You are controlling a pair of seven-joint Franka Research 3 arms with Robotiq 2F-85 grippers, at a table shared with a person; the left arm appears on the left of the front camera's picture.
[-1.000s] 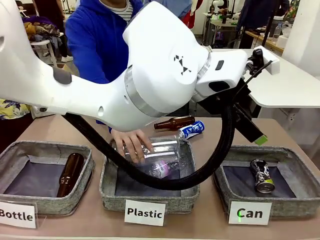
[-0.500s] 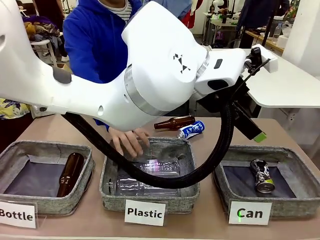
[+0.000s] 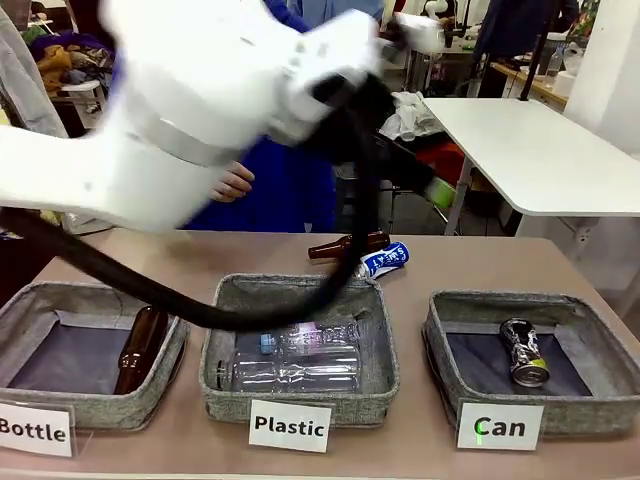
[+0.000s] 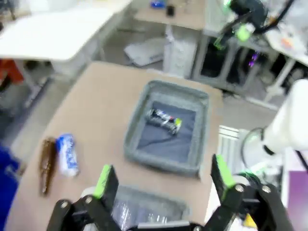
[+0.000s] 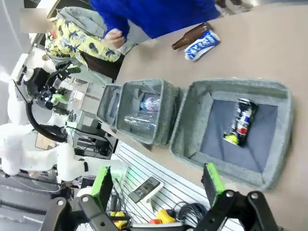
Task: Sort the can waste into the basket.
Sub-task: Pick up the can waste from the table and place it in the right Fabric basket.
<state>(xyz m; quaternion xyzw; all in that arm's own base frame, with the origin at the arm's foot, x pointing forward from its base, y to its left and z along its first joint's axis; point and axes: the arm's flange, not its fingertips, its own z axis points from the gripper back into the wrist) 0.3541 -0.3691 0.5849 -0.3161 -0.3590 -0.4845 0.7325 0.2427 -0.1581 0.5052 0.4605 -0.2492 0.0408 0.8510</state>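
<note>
A blue can with white print (image 3: 385, 260) lies on the table behind the middle basket, beside a brown bottle (image 3: 348, 245). The grey basket carded "Can" (image 3: 437, 345) stands at the right with a black and silver can (image 3: 524, 352) lying in it. My left arm (image 3: 200, 110) is a blur high across the front view. In the left wrist view my left gripper (image 4: 162, 175) is open and empty, well above the Can basket (image 4: 202, 130), its can (image 4: 164, 119) and the blue can (image 4: 66, 154). My right gripper (image 5: 157, 182) is open and empty, high up, off to the side of the Can basket (image 5: 192, 120).
The "Plastic" basket (image 3: 212, 350) in the middle holds clear bottles (image 3: 295, 360). The "Bottle" basket (image 3: 20, 310) at the left holds a brown bottle (image 3: 140, 348). A person in a blue top stands behind the table, one hand (image 3: 232, 182) held back from it.
My left arm has swung up and to the left, away from over the baskets. The person's hand has left the Plastic basket, and the clear bottle now lies in it.
</note>
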